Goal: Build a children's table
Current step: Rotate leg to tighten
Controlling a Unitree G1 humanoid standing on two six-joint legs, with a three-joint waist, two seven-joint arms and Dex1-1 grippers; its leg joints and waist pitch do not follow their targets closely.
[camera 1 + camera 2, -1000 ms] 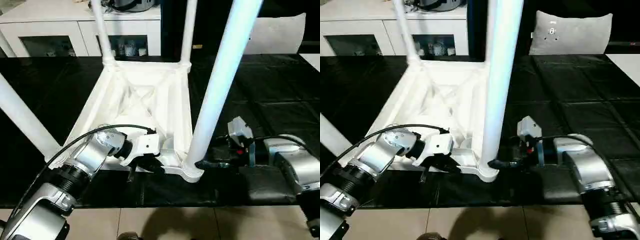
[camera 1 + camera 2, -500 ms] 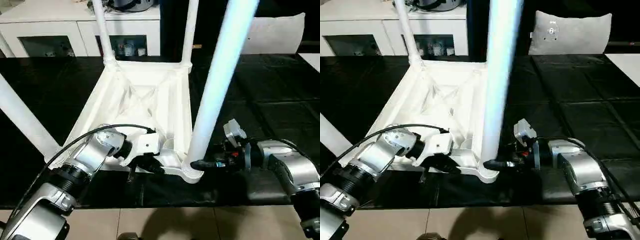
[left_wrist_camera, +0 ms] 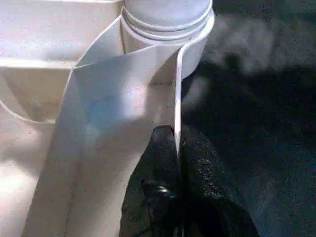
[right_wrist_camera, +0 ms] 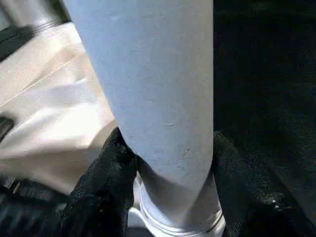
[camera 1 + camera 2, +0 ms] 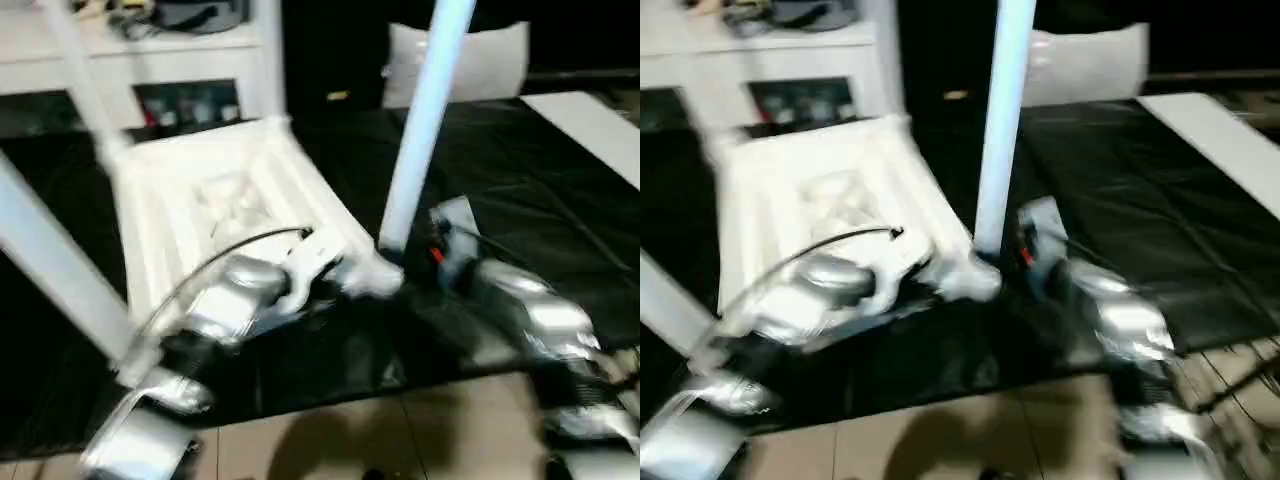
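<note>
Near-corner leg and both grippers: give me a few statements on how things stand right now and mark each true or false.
1. The right gripper has its fingers on either side of the near-corner leg. True.
2. The left gripper is shut on a thin rim of the table top. True.
3. The table top lies right way up, legs pointing down. False: its ribbed underside faces up and the legs rise from it.
4. The gripped leg lies flat on the black work table. False: it stands up out of a corner socket.
5. A grey cushion sits at the far edge of the work table. True.
</note>
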